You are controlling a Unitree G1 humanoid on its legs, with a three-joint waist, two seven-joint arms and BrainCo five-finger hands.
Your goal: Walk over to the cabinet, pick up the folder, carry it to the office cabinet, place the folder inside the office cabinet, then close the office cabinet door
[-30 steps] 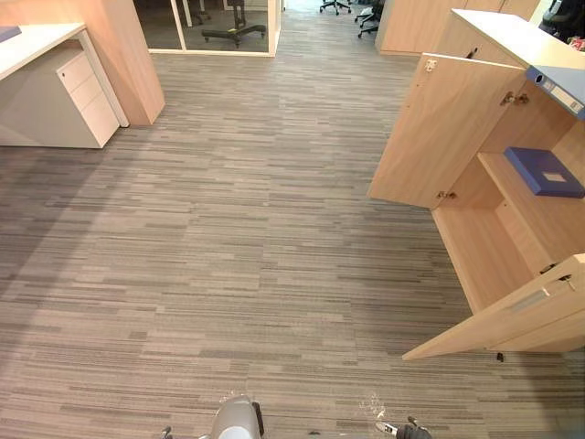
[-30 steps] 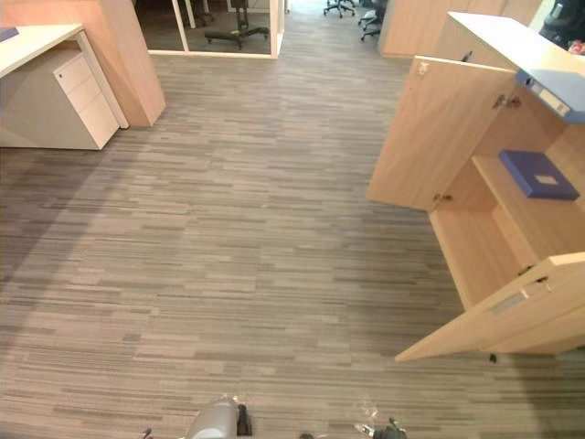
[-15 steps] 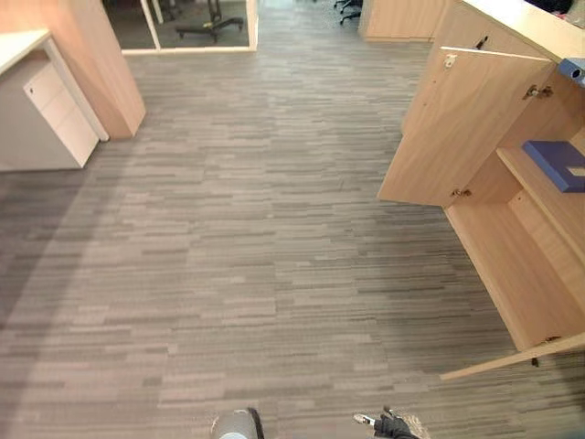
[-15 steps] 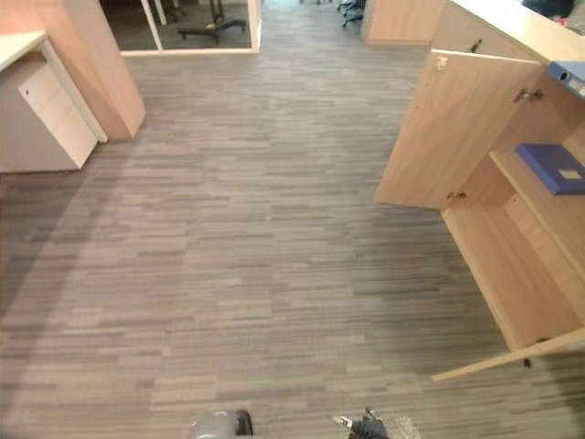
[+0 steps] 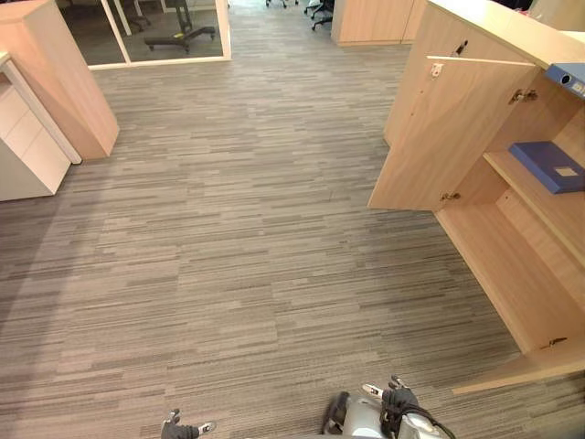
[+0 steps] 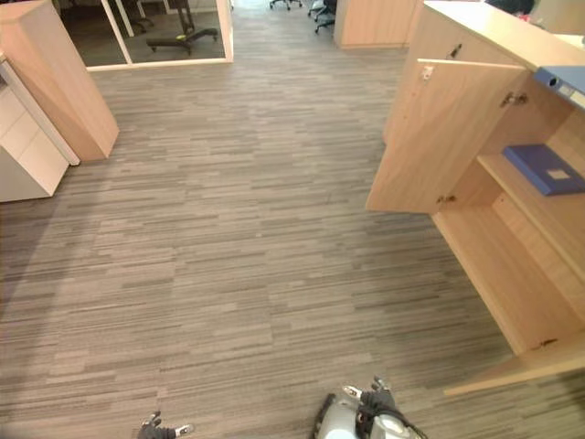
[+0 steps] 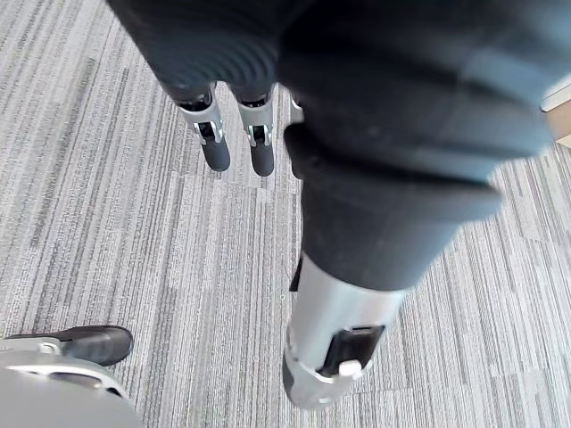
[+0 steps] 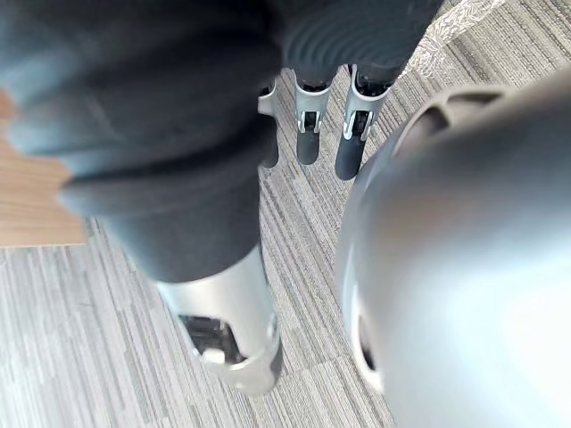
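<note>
folder (image 5: pixel 547 165) with white label, flat on open cabinet (image 5: pixel 462 137) shelf

Head pair high, wrists low
Both eye views look steeply down on grey striped carpet (image 5: pixel 228 238), sharing the open light-wood cabinet (image 5: pixel 457 137) at 2 o'clock; wrist views face that carpet closely past left hand (image 7: pixel 215 143) and right hand (image 8: pixel 308 135).

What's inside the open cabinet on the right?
A blue folder lies flat on its shelf. The compartment below it is empty.

Left hand (image 5: pixel 183 428) swung into view, lower left
</note>
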